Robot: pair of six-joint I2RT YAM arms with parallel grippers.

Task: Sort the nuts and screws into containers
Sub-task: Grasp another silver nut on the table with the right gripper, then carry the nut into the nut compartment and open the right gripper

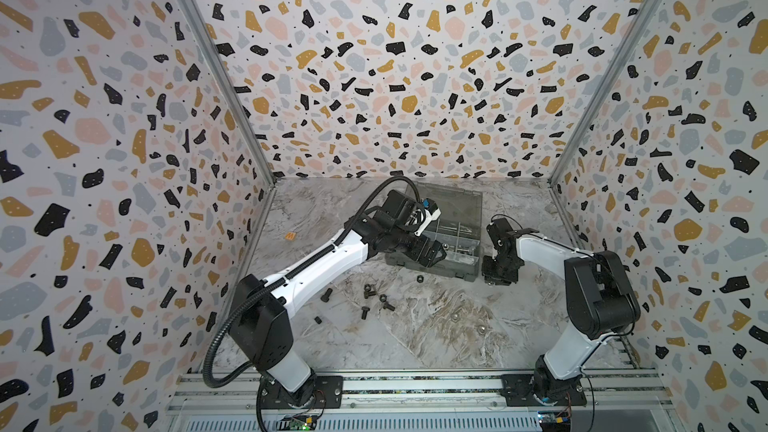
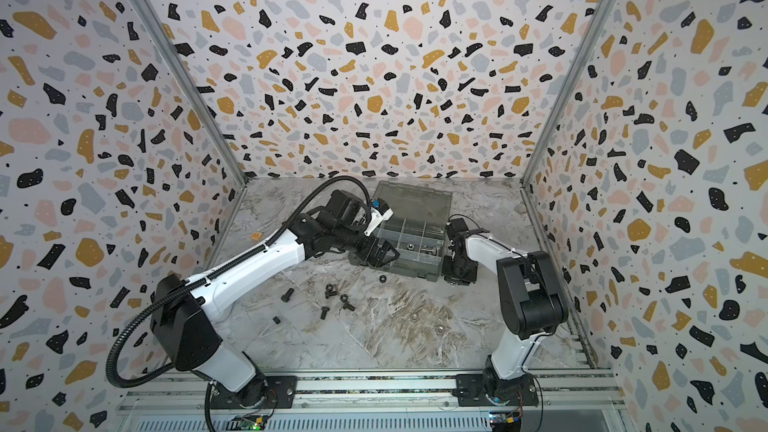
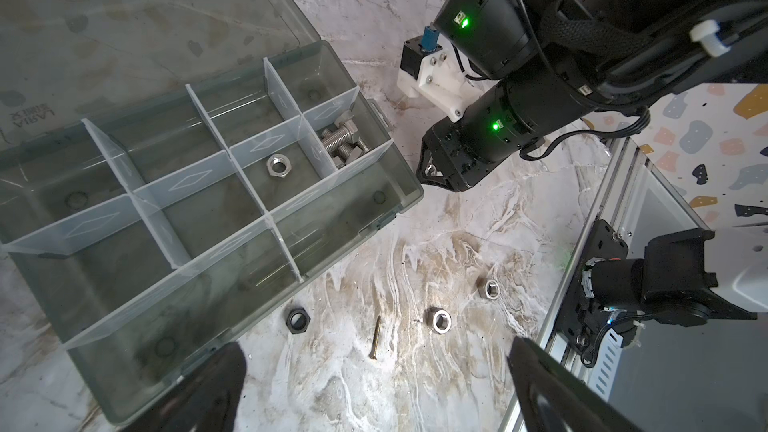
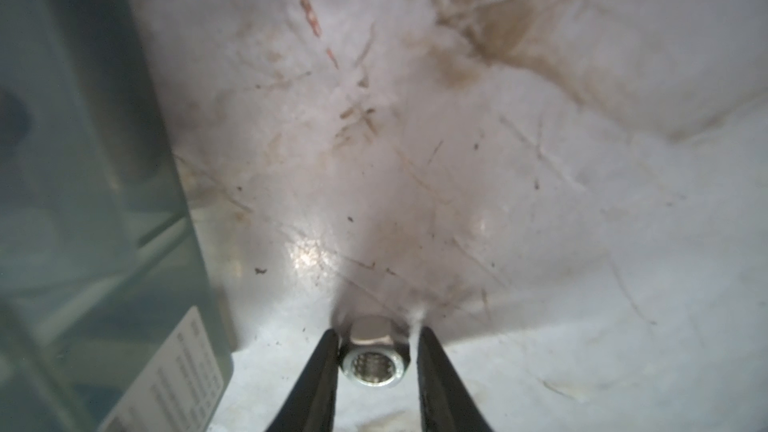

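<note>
Well, the right gripper [image 4: 377,332] straddles a silver nut [image 4: 372,361] lying just right of the organiser box [image 4: 83,201], jaws not quite pinching; the left gripper [image 3: 374,392] hangs spread wide at the box's left end.

The smoky-grey translucent plastic organiser box [image 1: 436,270] blocks the marbled tabletop's [image 1: 436,342] far middle, matte black screws [image 1: 327,294] and nuts [image 1: 420,279] litter the near left, and the near middle is mostly open.

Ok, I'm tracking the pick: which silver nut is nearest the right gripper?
The silver nut between the right gripper's fingers, close beside the box; two other nuts lie farther out on the table, one inside the box.
</note>
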